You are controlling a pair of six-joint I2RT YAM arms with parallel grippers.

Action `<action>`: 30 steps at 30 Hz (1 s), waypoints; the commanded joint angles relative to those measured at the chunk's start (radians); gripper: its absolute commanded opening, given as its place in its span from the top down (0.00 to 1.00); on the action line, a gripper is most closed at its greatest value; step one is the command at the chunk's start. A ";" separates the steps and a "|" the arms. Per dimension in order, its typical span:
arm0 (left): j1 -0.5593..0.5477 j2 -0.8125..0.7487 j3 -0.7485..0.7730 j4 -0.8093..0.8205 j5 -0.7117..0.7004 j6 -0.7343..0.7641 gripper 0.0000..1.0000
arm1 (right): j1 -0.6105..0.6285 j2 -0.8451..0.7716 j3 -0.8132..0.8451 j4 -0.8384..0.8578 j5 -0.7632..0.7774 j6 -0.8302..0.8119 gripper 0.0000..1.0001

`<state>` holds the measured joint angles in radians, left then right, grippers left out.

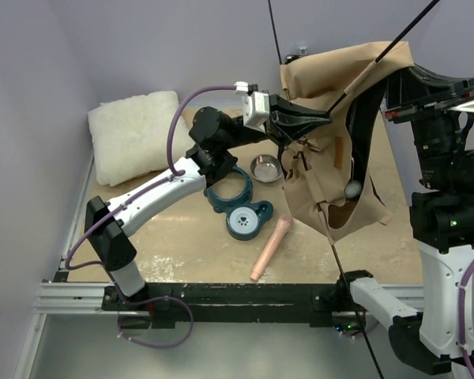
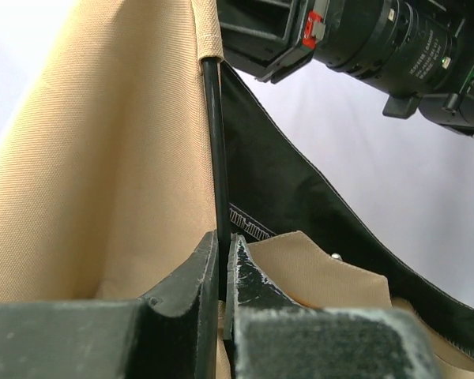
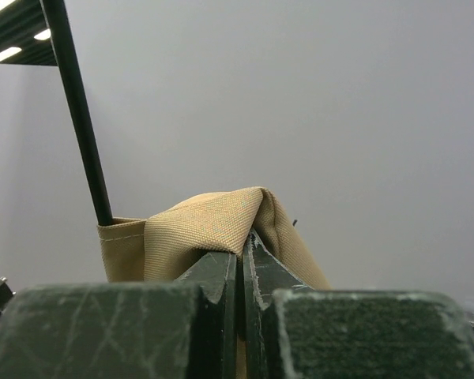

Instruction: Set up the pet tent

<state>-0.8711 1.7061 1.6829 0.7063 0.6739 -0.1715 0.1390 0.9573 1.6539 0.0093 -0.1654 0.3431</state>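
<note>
The pet tent (image 1: 332,166) is a tan fabric body with black lining, hanging in the air at the right of the table. My left gripper (image 1: 314,118) reaches into it from the left. In the left wrist view the left gripper (image 2: 223,243) is shut on a thin dark pole (image 2: 214,142) that runs up into a fabric sleeve. My right gripper (image 1: 401,79) holds the tent's upper right corner. In the right wrist view the right gripper (image 3: 241,246) is shut on a fold of the tan fabric (image 3: 209,221), with another pole (image 3: 79,118) entering a hem beside it.
A fluffy white pillow (image 1: 134,134) lies at the back left. A metal bowl (image 1: 266,167), a teal ring piece (image 1: 229,189), a paw-print disc (image 1: 247,219) and a pink stick (image 1: 268,249) lie mid-table. A pole (image 1: 351,300) threaded through the tent's sleeve slants over the near edge.
</note>
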 commanded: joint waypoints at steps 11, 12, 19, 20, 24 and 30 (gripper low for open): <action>0.069 -0.140 -0.327 -0.109 0.076 -0.103 0.54 | -0.012 -0.127 -0.100 0.198 0.182 -0.249 1.00; 0.090 -0.166 -0.342 -0.114 0.079 -0.117 0.52 | -0.012 -0.127 -0.106 0.207 0.169 -0.262 1.00; 0.288 -0.371 -0.336 -0.319 0.135 -0.044 0.44 | -0.012 -0.105 -0.123 0.228 -0.008 -0.303 1.00; 0.311 -0.394 -0.315 -0.371 0.135 -0.021 0.43 | -0.012 -0.100 -0.124 0.215 -0.044 -0.311 1.00; 0.395 -0.430 -0.155 -0.588 0.211 0.053 0.37 | -0.012 -0.114 -0.198 0.190 -0.112 -0.337 1.00; 0.428 -0.459 -0.060 -0.567 0.343 -0.021 0.32 | -0.012 -0.152 -0.324 0.161 -0.157 -0.371 1.00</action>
<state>-0.4511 1.2461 1.5745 0.1757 0.8997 -0.1467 0.1299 0.8288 1.3781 0.1444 -0.2569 0.0055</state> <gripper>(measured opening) 0.668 0.013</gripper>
